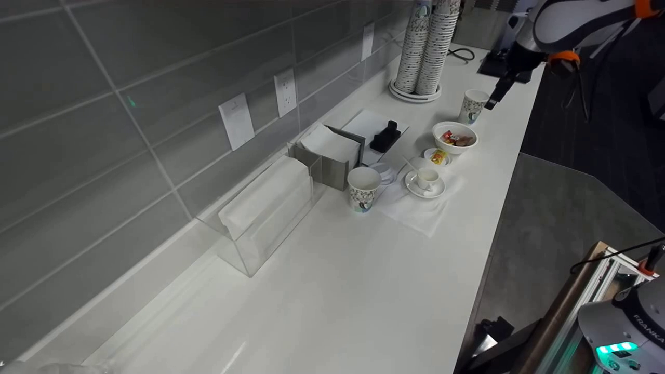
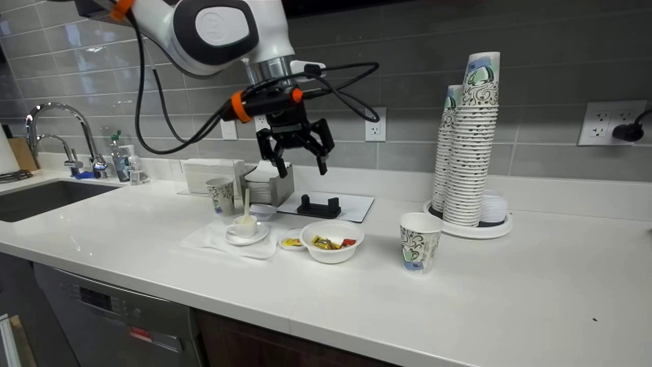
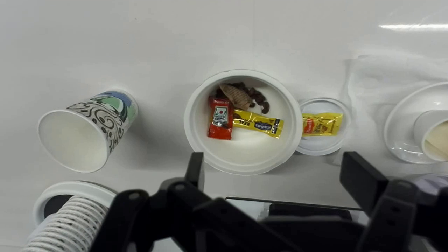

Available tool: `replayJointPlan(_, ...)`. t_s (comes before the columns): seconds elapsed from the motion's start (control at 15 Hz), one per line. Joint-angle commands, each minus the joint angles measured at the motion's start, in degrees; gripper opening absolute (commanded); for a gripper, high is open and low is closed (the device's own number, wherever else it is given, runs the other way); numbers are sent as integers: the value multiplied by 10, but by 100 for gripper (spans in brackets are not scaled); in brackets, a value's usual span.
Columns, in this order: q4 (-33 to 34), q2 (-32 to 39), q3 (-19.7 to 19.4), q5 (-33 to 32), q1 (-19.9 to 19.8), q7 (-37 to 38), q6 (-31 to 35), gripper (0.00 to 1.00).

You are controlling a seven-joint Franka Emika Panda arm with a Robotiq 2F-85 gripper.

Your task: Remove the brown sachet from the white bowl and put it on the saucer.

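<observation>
A: Claw state?
B: Jaws spread wide, hanging above the counter.
A: And the brown sachet?
B: In the white bowl, near right part, facing the wall. Striped; can't read any print on it.
A: What's crowding it?
B: Red packet on its far side, touching or overlapping, can't tell which. Label looks like "KETCHUP". Yellow packet on its far left side, reads "HELLMANN'S" and "REAL". Dark brown bits just beside it, to the left.
A: Between bowl and saucer?
B: Small round dish just beside the bowl, partly hidden by its rim, bearing a second yellow packet; I read "French's". Saucer's further left on a white napkin, taken up by a small cup with a stick poking out.
A: Rest?
B: Patterned paper cup right of the bowl, well apart. Matching cup left and far, beside the napkin holder. Clear napkin box there too. Far side: black stand on a white board. Far right: cup stacks on a round tray. Sink far left. "FRANKA" on the robot base, green light lit.
</observation>
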Motion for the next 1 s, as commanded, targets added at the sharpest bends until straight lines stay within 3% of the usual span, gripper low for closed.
replayJointPlan(0.0, -1, 6, 16, -17, -18, -1, 20, 100)
replayJointPlan(0.4, -20, 56, 25, -49, -24, -106, 113, 100)
replayJointPlan(0.73, -34, 109, 47, 3, -42, -212, 200, 100)
replayJointPlan(0.93, -25, 141, 75, 59, -65, -261, 206, 100)
